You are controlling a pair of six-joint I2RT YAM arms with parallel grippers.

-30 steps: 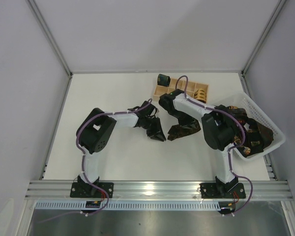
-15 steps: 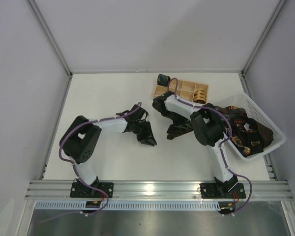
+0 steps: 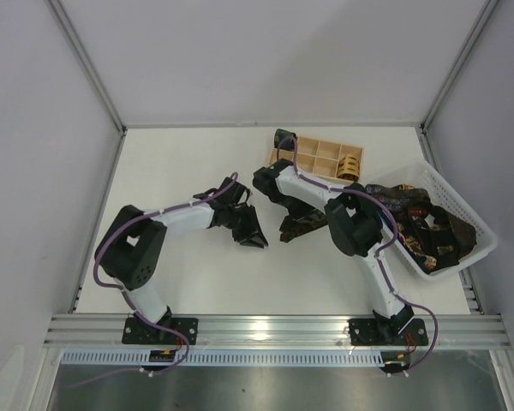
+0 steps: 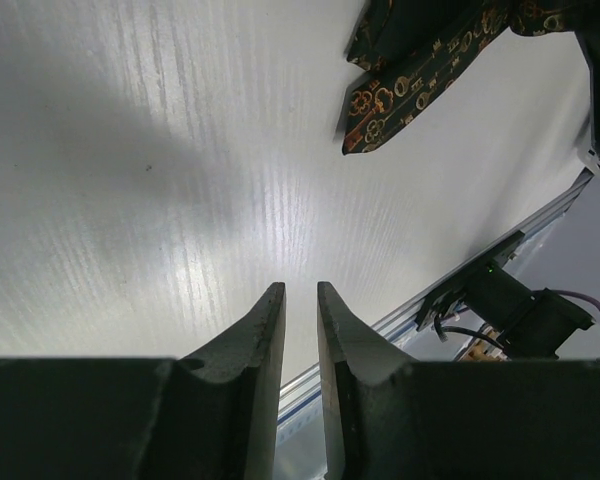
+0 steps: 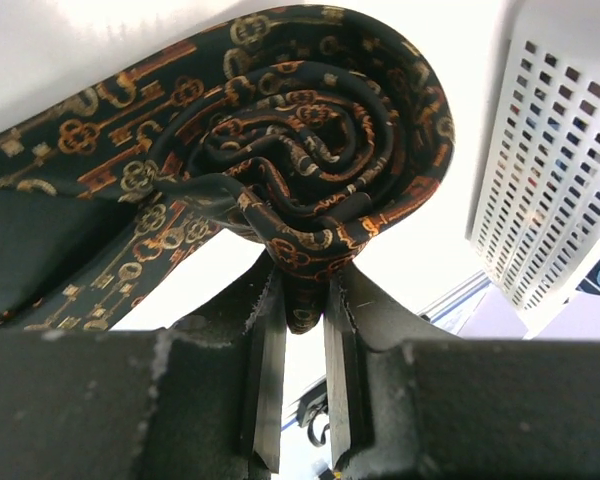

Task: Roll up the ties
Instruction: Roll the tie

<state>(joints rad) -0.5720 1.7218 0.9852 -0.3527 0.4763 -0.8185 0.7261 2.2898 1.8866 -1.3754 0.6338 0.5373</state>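
Note:
A dark tie (image 5: 320,130) with a gold-and-orange key pattern is wound into a loose coil, and my right gripper (image 5: 302,290) is shut on the coil's lower edge. From above, that tie (image 3: 298,224) trails on the white table below the right gripper (image 3: 281,204). Its flat tail (image 4: 410,80) shows at the upper right of the left wrist view. My left gripper (image 4: 300,290) hovers over bare table with a narrow gap between its jaws and nothing in it. It sits just left of the tie (image 3: 254,238).
A wooden compartment tray (image 3: 319,154) stands at the back with a tan-gold coil (image 3: 349,163) in it and a dark green coil (image 3: 283,137) at its left end. A white mesh basket (image 3: 475,224), also (image 5: 560,170), holds several loose ties (image 3: 428,231) at the right.
Both grippers have shifted left. The held tie has travelled left with the right gripper. The left arm's elbow has swung out left.

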